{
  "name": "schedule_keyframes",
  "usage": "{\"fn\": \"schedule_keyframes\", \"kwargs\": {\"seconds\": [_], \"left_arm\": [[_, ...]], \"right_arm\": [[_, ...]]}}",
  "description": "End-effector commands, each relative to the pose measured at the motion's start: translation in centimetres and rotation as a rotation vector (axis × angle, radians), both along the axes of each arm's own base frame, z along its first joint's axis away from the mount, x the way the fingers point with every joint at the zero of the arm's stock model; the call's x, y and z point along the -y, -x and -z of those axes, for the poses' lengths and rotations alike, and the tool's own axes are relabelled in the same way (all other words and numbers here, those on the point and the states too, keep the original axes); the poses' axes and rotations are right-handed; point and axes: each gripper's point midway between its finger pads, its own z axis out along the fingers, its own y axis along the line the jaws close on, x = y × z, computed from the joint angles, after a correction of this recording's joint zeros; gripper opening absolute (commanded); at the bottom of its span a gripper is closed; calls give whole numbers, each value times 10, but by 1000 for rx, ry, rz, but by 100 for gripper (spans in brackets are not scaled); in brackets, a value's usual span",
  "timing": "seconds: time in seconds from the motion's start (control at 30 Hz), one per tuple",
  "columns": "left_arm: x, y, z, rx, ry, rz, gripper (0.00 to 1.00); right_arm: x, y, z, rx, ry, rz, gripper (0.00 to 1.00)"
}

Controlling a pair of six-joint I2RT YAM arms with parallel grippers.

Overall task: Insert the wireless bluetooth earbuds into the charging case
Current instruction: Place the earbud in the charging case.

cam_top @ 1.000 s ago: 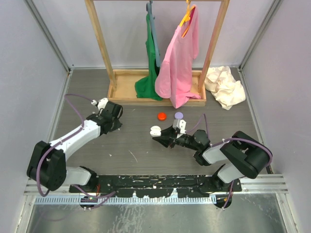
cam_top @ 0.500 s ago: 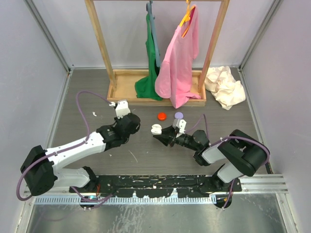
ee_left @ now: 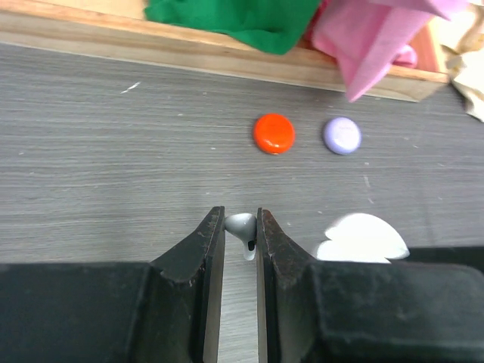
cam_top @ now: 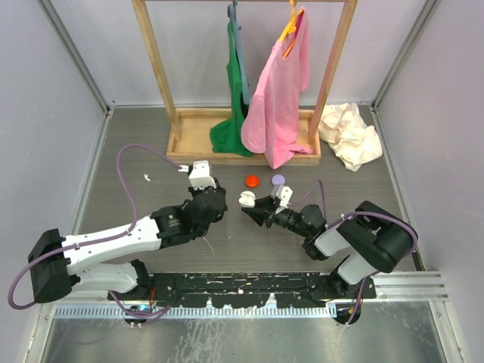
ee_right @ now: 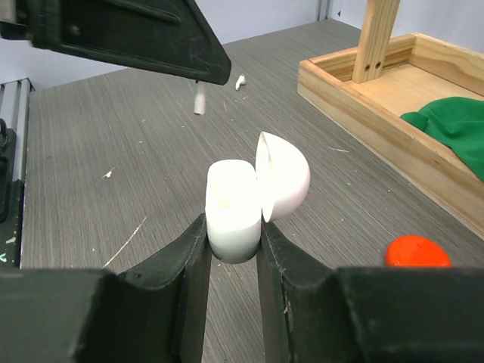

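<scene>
My right gripper [ee_right: 232, 242] is shut on the white charging case [ee_right: 234, 208], held with its lid open; the case also shows in the top view [cam_top: 246, 199] and the left wrist view [ee_left: 361, 236]. My left gripper [ee_left: 240, 221] is shut on a white earbud [ee_left: 243, 227], pinched at the fingertips. In the top view the left gripper [cam_top: 224, 206] is just left of the case and the right gripper [cam_top: 254, 212]. In the right wrist view the held earbud's stem [ee_right: 200, 98] hangs above and left of the case. A second earbud [ee_right: 240, 80] lies on the table further off.
A red cap [cam_top: 252, 181] and a purple cap [cam_top: 278, 180] lie just behind the case. The wooden rack base [cam_top: 189, 144] with green and pink garments stands at the back. A crumpled white cloth [cam_top: 349, 134] lies back right. Grey walls close both sides.
My left arm has swung from the left side to the centre with the earbud, ending next to the case. My right gripper has shifted the case slightly away from the bases.
</scene>
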Motion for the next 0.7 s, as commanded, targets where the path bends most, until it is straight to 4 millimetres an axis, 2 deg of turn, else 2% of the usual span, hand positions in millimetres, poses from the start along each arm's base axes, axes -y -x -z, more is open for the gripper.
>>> {"fn": "schedule_keyframes", "kwargs": {"seconds": [0.0, 0.3, 0.67], "left_arm": [[19, 0, -57, 139, 140, 1, 18], [45, 9, -69, 190, 190, 81, 18], [64, 6, -59, 186, 179, 110, 18]], "right_arm": [[5, -4, -37, 131, -100, 42, 6], [7, -3, -40, 133, -114, 47, 6], [8, -2, -43, 137, -122, 48, 6]]}}
